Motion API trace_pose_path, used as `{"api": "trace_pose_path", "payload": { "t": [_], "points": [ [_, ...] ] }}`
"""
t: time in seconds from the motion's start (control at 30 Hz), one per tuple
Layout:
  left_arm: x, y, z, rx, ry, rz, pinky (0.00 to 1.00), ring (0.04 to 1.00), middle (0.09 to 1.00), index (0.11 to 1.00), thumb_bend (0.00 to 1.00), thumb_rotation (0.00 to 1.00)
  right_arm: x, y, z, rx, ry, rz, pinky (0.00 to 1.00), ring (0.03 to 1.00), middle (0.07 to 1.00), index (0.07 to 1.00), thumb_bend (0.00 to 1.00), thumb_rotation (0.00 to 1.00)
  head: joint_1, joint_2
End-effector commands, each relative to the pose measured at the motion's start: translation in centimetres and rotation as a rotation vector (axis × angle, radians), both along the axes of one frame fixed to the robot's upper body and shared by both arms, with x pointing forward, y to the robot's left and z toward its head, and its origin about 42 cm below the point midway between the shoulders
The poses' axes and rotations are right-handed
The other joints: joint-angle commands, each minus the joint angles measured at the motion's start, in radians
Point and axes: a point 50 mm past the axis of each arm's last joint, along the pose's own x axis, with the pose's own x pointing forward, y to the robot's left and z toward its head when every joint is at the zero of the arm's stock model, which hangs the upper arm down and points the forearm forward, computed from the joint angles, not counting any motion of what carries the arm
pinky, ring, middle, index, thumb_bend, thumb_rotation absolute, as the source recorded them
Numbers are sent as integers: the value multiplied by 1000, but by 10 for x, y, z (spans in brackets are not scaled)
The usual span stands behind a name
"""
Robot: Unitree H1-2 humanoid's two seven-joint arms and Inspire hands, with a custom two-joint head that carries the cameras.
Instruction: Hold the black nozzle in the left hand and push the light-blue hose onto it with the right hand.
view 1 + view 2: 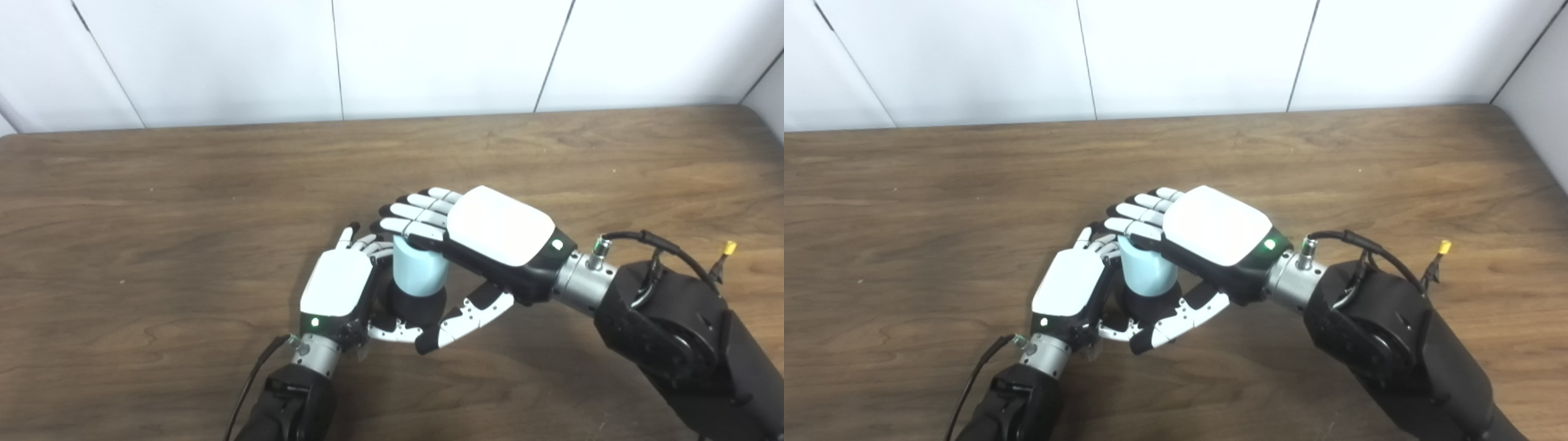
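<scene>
**Hose sits on top of nozzle, both hands closed in**

Right in the middle of the action, the light-blue hose point(418, 269) stands upright as a short stubby cylinder, its lower end meeting the black nozzle point(416, 306) directly beneath it. How far the hose has gone over the nozzle cannot be made out. The pair sits toward the near edge of the tabletop point(184, 184), roughly midway between its left and right edges.

The left hand point(338, 288) comes up from the near edge and cups the nozzle from the left, its fingers point(367, 245) curled around the far side of the stack, thumb reaching in low under the black piece. It is holding the nozzle.

The right hand point(1213, 236) arrives from the right, palm down, draped over the top of the hose. Its fingers point(1139, 217) are bent over the hose's top rim on the far side, and its thumb point(1176, 321) angles down in front of the nozzle, just by the left thumb. The hose is held between them.

Behind the tabletop's far edge stands a white panelled wall point(429, 55).
</scene>
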Motion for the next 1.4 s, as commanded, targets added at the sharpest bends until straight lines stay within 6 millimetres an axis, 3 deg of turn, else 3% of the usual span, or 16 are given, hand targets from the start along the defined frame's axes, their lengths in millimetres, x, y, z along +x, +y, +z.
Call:
{"api": "trace_pose_path", "payload": {
  "t": [0.0, 0.17, 0.33, 0.47, 0.7, 0.87, 0.97, 1.17, 1.37],
  "points": [
    [-4, -2, -4, 29, 45, -23, 1000, 855, 755, 482, 523, 50, -13, -9, -51, -194, 266, 22, 954, 935, 937, 924, 721, 955, 0, 0],
    [-4, -2, -4, 33, 48, -26, 1000, 857, 757, 482, 523, 50, -10, -10, -44, -147, 238, 8, 947, 930, 933, 920, 719, 928, 0, 0],
    [-4, -1, -4, 30, 49, -28, 1000, 855, 756, 482, 523, 50, 2, -13, -5, -74, 146, -26, 977, 944, 941, 935, 710, 968, -1, -1],
    [-3, -2, -5, 29, 50, -28, 1000, 853, 753, 482, 523, 50, 12, -16, 29, 7, 57, -39, 927, 922, 924, 923, 696, 926, 1, -4],
    [-3, -1, -6, 25, 49, -27, 1000, 855, 752, 481, 523, 50, 20, -25, 62, 91, -31, -85, 886, 916, 925, 936, 688, 978, 3, -8],
    [-2, 0, -4, 29, 32, -22, 1000, 849, 746, 482, 523, 50, 24, -33, 60, 146, -7, -126, 862, 909, 920, 933, 662, 905, 6, -6],
    [-1, 0, -2, 31, 25, -19, 1000, 848, 744, 482, 523, 51, 26, -40, 54, 178, 22, -155, 777, 892, 912, 931, 633, 840, 4, -5],
    [0, 1, -1, 34, 18, -15, 1000, 844, 742, 482, 523, 51, 30, -50, 37, 288, 136, -238, 760, 872, 901, 921, 618, 825, 9, -6],
    [3, 5, 4, 63, -7, -16, 1000, 831, 751, 493, 523, 64, 31, -62, 0, 384, 229, -377, 725, 842, 905, 918, 609, 899, 8, -7]
  ]
}}
